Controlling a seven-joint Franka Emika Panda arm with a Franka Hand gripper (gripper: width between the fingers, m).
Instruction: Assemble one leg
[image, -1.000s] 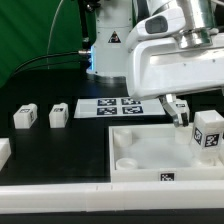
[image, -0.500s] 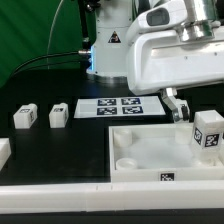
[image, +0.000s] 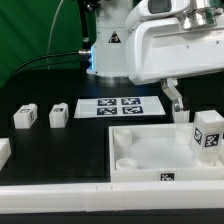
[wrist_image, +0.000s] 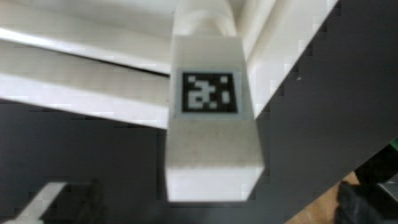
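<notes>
White on white: find the leg (image: 207, 136) upright on the panel (image: 140, 150), just below the gripper (image: 176, 101), jaws released and touching nothing. Likely between setting and seating. Next, descend square, clench on it, twist home. Leave three spare legs (image: 57, 114), well away.

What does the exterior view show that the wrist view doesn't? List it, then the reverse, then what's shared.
Exterior only: three spare legs, the marker board and the arm. Wrist only: nothing new, just a close look at the tag on the leg. Both: the leg upright on the white panel.
</notes>
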